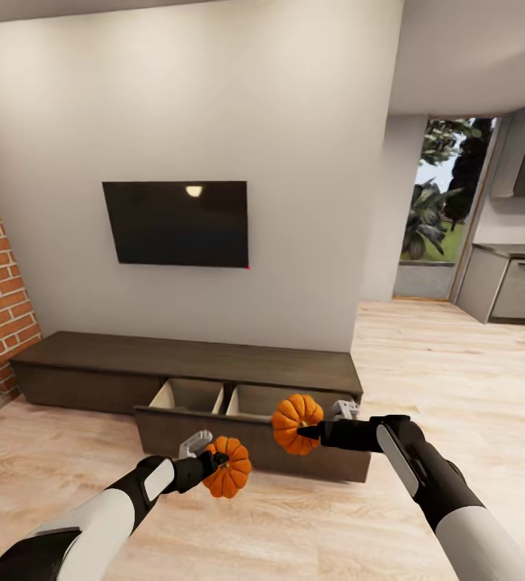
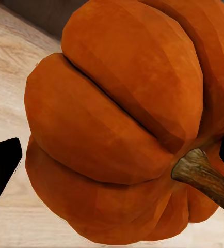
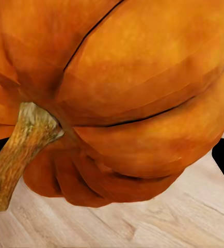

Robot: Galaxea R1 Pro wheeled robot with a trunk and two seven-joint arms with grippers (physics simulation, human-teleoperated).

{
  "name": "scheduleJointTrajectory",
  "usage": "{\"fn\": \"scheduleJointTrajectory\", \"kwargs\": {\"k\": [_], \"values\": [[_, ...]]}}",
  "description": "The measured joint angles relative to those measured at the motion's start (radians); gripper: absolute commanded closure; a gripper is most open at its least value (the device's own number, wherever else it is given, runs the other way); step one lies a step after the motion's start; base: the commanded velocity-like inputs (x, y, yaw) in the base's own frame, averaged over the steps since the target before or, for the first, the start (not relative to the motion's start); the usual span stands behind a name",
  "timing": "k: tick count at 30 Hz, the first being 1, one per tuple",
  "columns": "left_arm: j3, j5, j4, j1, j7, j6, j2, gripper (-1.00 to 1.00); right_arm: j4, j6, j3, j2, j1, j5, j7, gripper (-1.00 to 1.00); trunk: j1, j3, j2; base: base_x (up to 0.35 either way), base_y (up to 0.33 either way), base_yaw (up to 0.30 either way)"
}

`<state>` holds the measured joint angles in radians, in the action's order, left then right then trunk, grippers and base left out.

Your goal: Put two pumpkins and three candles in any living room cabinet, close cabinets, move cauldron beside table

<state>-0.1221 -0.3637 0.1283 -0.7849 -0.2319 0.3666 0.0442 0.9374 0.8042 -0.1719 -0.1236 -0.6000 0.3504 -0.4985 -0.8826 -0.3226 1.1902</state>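
Two small orange ribbed pumpkins are in hand, one per arm, in front of the long, low, dark brown wooden cabinet [image 1: 185,363] under the black wall-mounted TV [image 1: 177,223]. The left gripper [image 1: 216,462] is clamped on the left pumpkin [image 1: 228,467], held low over the light wood plank floor [image 1: 423,387], just short of the pulled-out drawer front. The right gripper [image 1: 309,432] is clamped on the right pumpkin [image 1: 297,424], held higher, about level with the drawer's front edge.

The open cabinet drawer [image 1: 214,401] shows two pale compartments side by side, so the step in hand looks like loading both pumpkins. To do it well, each arm should probably rise enough for its pumpkin to pass the drawer front, move forward until the fruit hangs over a compartment, then lower before letting go, so that nothing rolls or drops. One pumpkin per compartment would keep the arms apart. The left one needs the greater lift.

From the head, the drawer, both arms and the spacing between pumpkins and cabinet are plain. The wrist views add close detail instead: on the left, the pumpkin [image 2: 122,124] with its brown stem [image 2: 205,178] and a dark fingertip [image 2: 1,165] at its flank; on the right, the pumpkin [image 3: 132,98] with its stem [image 3: 19,150] slanting away, over floor planks.
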Motion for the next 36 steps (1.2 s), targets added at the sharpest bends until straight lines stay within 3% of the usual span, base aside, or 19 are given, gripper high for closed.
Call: {"fn": "scheduleJointTrajectory", "kwargs": {"k": [10, 17, 26, 36], "values": [[0.000, -0.001, 0.000, 0.000, -0.002, -0.003, 0.000, 1.00, 0.000, 0.001, -0.003, 0.001, 0.001, -0.004, 0.005, 1.00, 0.000, 0.000, 0.000, 0.306, 0.199, -0.004], [0.001, 0.000, 0.000, 0.000, -0.002, -0.003, 0.001, 1.00, 0.000, 0.003, -0.001, 0.001, 0.001, -0.002, 0.000, 1.00, 0.000, 0.000, 0.000, 0.300, 0.184, -0.230], [0.002, -0.001, 0.000, 0.000, -0.002, -0.003, 0.006, 1.00, 0.000, 0.002, 0.000, 0.000, 0.001, 0.000, 0.000, 1.00, -0.001, 0.000, 0.000, 0.040, 0.016, -0.277], [-0.003, -0.006, 0.001, 0.000, -0.002, -0.003, 0.008, 1.00, 0.000, 0.005, -0.001, 0.002, 0.001, 0.006, 0.006, 1.00, -0.001, 0.000, 0.000, 0.001, 0.000, -0.037]]}}
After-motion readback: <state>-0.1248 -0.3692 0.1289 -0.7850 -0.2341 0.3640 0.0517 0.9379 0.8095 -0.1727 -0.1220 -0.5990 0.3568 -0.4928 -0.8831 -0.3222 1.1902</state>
